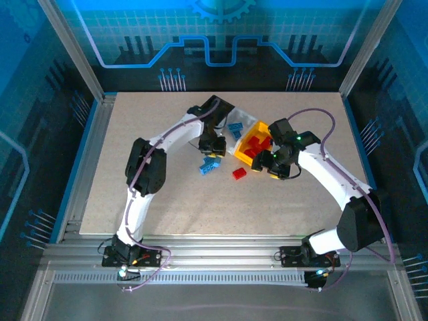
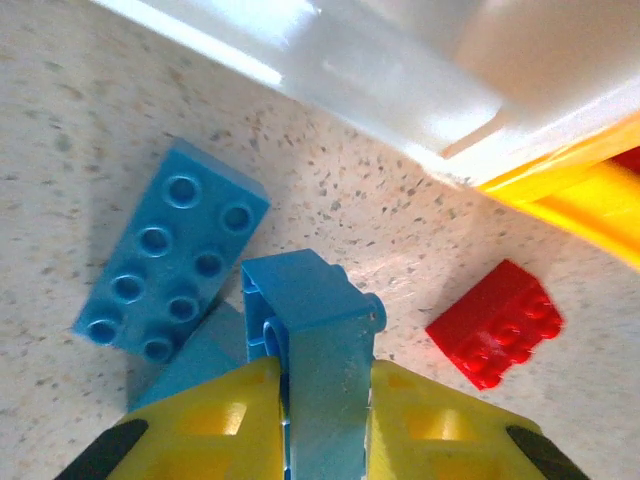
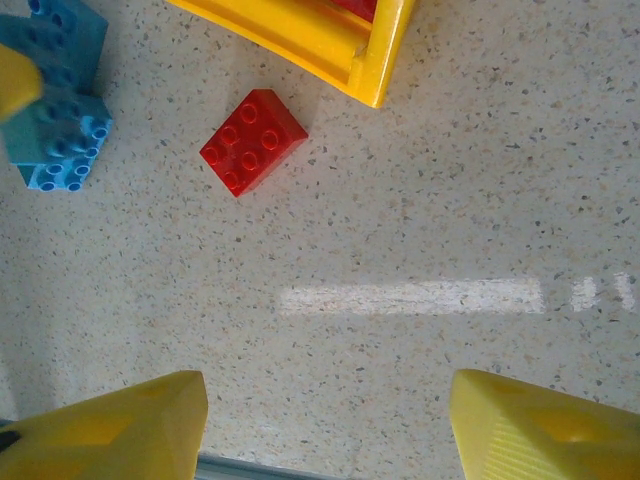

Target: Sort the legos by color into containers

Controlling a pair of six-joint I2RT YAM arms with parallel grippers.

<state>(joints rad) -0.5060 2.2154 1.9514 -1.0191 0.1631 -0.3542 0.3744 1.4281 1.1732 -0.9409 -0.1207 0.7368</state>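
The left claw (image 2: 325,410) was seen clamped shut on a blue brick (image 2: 305,300), just beside a second blue brick (image 2: 170,255) lying on the bench (image 2: 400,220). The right claw (image 3: 325,420) was held open and empty, with a red brick (image 3: 252,140) lying apart ahead of it, near the yellow bin (image 3: 340,45).

Overhead, the counter (image 1: 167,200) is bright and evenly lit, the surrounding walls (image 1: 40,134) dim blue. Glare streaks white across the counter in the right wrist view. In the left wrist view the white bin (image 2: 400,70) is washed out and blurred; the light blue brick (image 2: 310,300) in the left pincer (image 2: 325,375) is sharp.
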